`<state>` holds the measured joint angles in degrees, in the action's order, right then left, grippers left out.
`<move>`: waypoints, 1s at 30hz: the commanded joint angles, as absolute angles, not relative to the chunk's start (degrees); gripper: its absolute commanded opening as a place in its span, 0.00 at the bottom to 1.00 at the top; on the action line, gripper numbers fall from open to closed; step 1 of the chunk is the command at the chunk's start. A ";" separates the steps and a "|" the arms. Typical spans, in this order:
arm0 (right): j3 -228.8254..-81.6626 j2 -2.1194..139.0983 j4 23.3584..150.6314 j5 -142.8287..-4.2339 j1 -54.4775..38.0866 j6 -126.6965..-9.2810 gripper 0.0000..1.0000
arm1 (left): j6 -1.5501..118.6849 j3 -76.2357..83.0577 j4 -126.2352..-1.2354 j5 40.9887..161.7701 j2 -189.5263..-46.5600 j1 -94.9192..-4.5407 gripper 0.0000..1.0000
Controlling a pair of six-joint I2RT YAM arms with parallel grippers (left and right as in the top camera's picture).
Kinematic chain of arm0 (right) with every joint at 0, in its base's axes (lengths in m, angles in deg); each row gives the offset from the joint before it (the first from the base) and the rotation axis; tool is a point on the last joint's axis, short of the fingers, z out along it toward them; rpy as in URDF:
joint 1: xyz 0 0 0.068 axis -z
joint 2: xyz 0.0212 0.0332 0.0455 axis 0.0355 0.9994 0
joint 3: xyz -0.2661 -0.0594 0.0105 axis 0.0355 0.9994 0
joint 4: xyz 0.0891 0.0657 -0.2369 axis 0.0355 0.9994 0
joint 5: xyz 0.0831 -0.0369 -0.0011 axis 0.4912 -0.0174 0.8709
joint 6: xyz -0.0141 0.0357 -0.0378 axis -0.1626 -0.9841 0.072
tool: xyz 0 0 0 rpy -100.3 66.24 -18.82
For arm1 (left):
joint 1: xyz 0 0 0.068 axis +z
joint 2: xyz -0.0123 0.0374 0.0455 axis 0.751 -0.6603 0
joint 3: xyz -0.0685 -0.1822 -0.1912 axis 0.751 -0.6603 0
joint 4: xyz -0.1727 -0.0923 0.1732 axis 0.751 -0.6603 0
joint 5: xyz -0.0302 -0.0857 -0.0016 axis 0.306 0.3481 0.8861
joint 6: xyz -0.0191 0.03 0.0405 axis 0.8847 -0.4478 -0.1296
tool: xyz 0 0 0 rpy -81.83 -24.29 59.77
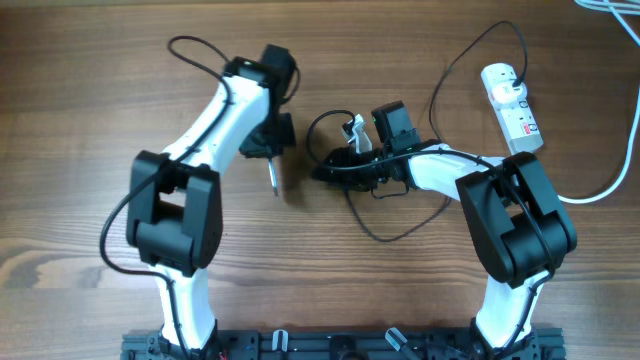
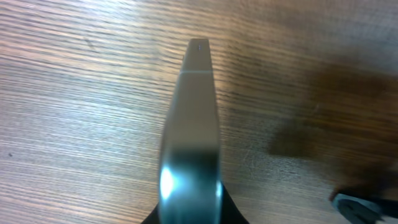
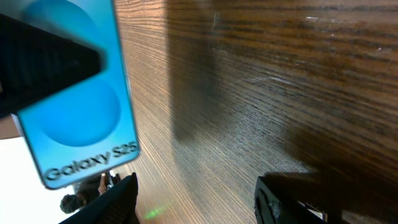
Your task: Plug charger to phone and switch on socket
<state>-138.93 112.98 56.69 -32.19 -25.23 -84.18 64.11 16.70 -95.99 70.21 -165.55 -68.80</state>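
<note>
My left gripper is shut on the phone and holds it on edge over the table. The left wrist view shows only the phone's silver edge. The right wrist view shows its teal-blue screen with dark text, at upper left. My right gripper points left toward the phone, about a hand's width away. Its fingers are open with nothing between them. The charger, a thin black cable, loops under the right arm and runs up to a white plug in the socket. I cannot make out its metal tip.
The socket lies at the far right with its thick white cord curving off the right edge. The bare wooden table spreads to the left and front. Black robot cables arc above each wrist.
</note>
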 commanded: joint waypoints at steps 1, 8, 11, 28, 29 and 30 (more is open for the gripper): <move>-139.02 113.50 56.84 -36.76 -25.32 -82.92 0.61 | 65.24 17.12 -96.03 66.82 -167.28 -71.05 0.04; -139.02 113.50 56.84 -36.76 -25.32 -82.96 0.61 | 65.27 14.89 -93.80 66.82 -168.13 -71.27 0.04; -139.02 113.50 56.82 -36.76 -25.32 -82.94 0.61 | 65.27 14.86 -93.41 66.89 -168.13 -70.96 0.04; -139.02 113.50 56.84 -36.76 -25.32 -82.92 0.61 | 68.30 14.12 -93.21 68.33 -168.13 -70.53 0.17; -139.02 113.50 56.84 -36.76 -25.32 -82.92 0.61 | 68.30 14.10 -93.19 68.33 -168.13 -70.53 0.17; -138.99 113.50 56.84 -36.76 -25.32 -82.92 0.61 | 68.33 14.06 -93.17 68.33 -168.13 -70.53 0.17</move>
